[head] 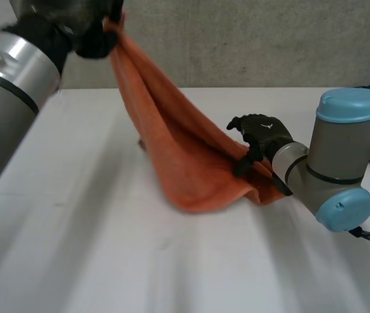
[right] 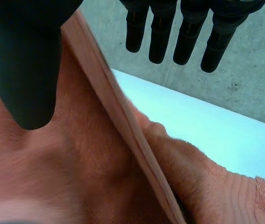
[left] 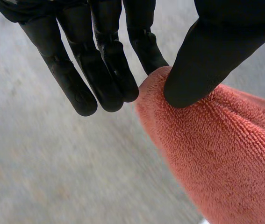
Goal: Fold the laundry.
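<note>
Hanging from L hand (head: pixel 96 39), pinched thumb-to-finger at a corner, orange terry towel (head: pixel 185 163) slopes down to white table (head: pixel 106 261). R hand (head: pixel 263 134) at towel's low end: fingers straight & apart, thumb on cloth. Behind: grey wall (head: pixel 269 39).

The towel (head: pixel 191 163) was plain orange. The worktop (head: pixel 106 248) was white. The left hand (head: pixel 95 38) and right hand (head: pixel 263 134) were black.

1. Setting: reads as a robotics lab test bench.
2. Evidence: two industrial-type arms stand over a plain white flat table (head: pixel 106 261). Both the left arm (head: pixel 8 98) and the right arm (head: pixel 341 163) have grey metal joints, and the right arm shows light-blue caps.
3. Backdrop: bare, rough grey concrete-look wall (head: pixel 269 39) directly behind the table's far edge.
</note>
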Controlling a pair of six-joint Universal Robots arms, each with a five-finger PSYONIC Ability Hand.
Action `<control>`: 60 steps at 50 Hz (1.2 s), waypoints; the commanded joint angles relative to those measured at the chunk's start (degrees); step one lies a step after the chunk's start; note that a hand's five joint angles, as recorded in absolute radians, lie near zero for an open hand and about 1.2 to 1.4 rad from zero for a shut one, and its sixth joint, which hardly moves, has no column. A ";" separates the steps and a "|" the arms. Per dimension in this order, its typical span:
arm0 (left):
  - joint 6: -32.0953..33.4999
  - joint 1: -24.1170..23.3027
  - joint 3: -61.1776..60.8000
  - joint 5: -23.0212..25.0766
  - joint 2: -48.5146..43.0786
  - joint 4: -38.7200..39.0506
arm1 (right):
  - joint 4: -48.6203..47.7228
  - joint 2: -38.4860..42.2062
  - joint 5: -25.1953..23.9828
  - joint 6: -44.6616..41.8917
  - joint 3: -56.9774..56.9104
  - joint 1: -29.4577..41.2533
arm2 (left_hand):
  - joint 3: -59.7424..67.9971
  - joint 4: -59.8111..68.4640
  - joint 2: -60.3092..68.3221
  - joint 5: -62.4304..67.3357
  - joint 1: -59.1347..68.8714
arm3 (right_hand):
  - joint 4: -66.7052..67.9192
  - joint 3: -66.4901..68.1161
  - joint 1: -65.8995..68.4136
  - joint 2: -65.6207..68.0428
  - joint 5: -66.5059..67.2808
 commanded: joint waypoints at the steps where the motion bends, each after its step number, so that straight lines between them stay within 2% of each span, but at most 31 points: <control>1: -1.07 -1.38 2.74 0.70 4.33 -0.49 | 0.31 4.85 -0.34 5.64 -4.81 -0.60 | 11.68 11.13 11.42 13.10 14.03 | 6.40 6.07 5.70 5.33 7.02; 5: -0.71 -1.55 4.85 0.43 4.07 -0.93 | 1.54 7.75 -0.69 7.66 -7.18 0.01 | 11.68 11.13 11.42 13.10 14.03 | 8.41 8.08 7.71 7.34 9.03; 11: -1.24 -0.24 6.69 -0.27 4.07 -2.78 | 1.54 10.83 1.42 6.35 -9.56 -0.42 | 11.68 11.13 11.42 13.10 14.03 | 15.48 15.14 14.78 14.40 16.10; 12: -1.33 0.29 6.69 -0.36 4.07 -2.95 | 1.45 11.09 1.94 6.00 -9.74 -0.86 | 11.68 11.13 11.42 13.10 14.03 | 18.32 17.99 17.62 17.25 18.94; 13: -1.59 1.25 6.61 -0.10 4.07 -3.30 | 1.63 11.35 3.16 4.86 -10.17 -2.00 | 11.68 11.13 11.42 13.10 14.03 | 34.67 34.33 33.97 33.60 35.29; 15: -1.94 2.22 6.34 -0.01 4.16 -3.39 | 1.36 11.18 3.88 3.80 -10.09 -2.89 | 11.68 11.13 11.42 13.10 14.03 | 58.11 57.78 57.41 57.04 58.73; 20: -2.74 5.12 4.94 0.17 4.34 -3.92 | 1.98 7.15 4.06 -2.78 -8.78 -4.38 | 11.68 11.13 11.42 13.10 14.03 | 58.24 57.90 57.54 57.17 58.86; 23: -2.47 7.49 2.83 0.69 3.72 -5.24 | 2.42 -0.31 3.44 -10.51 -5.88 -5.08 | 11.68 11.13 11.42 13.10 14.03 | 58.24 57.90 57.54 57.17 58.86; 24: -2.30 8.80 1.78 1.13 2.59 -6.11 | 2.85 -4.94 2.92 -15.40 -4.48 -5.70 | 11.68 11.13 11.42 13.10 14.03 | 58.24 57.90 57.54 57.17 58.86; 27: -1.51 10.83 0.28 2.01 -0.14 -7.70 | 4.26 -10.95 1.51 -23.07 -2.80 -7.45 | 11.68 11.13 11.42 13.10 14.03 | 58.24 57.90 57.54 57.17 58.86; 31: 2.17 12.86 -1.74 3.24 -6.36 -12.34 | 13.28 -16.85 -2.35 -37.29 -2.09 -9.91 | 11.68 11.13 11.42 13.10 14.03 | 58.24 57.90 57.54 57.17 58.86; 38: 7.37 12.95 0.18 5.26 -16.83 -21.67 | 33.23 -15.37 -2.89 -55.05 -2.09 -11.24 | 11.68 11.13 11.42 13.10 14.03 | 58.24 57.90 57.54 57.17 58.86; 42: 8.69 12.16 7.72 5.18 -24.29 -25.10 | 36.52 -10.99 -2.89 -61.57 -3.75 -10.98 | 11.68 11.13 11.42 13.10 14.03 | 58.24 57.90 57.54 57.17 58.86; 49: 7.29 10.05 24.60 4.74 -31.08 -24.23 | 31.26 -1.49 -0.70 -58.70 -15.16 -9.39 | 11.68 11.13 11.42 13.10 14.03 | 58.24 57.90 57.54 57.17 58.86; 53: 4.57 9.61 38.22 4.65 -34.33 -17.21 | 23.97 5.02 1.85 -55.45 -29.92 -8.17 | 11.68 11.13 11.42 13.10 14.03 | 58.24 57.90 57.54 57.17 58.86; 54: 2.56 9.61 43.21 4.39 -35.21 -12.93 | 19.08 6.94 2.90 -53.27 -36.91 -7.47 | 11.68 11.13 11.42 13.10 14.03 | 58.24 57.90 57.54 57.17 58.86; 56: -0.17 9.87 47.54 3.51 -35.56 -8.25 | 12.82 8.45 4.05 -49.92 -42.84 -6.94 | 11.68 11.13 11.42 13.10 14.03 | 58.24 57.90 57.54 57.17 58.86; 58: -4.64 10.31 51.58 0.98 -35.57 -0.63 | 2.40 8.98 6.41 -42.92 -46.98 -7.02 | 11.68 11.13 11.42 13.10 14.03 | 58.24 57.90 57.54 57.17 58.86; 60: -7.64 10.40 53.18 -1.84 -35.22 3.79 | -4.58 8.46 7.92 -38.32 -46.57 -6.93 | 11.68 11.13 11.42 13.10 14.03 | 58.24 57.90 57.54 57.17 58.86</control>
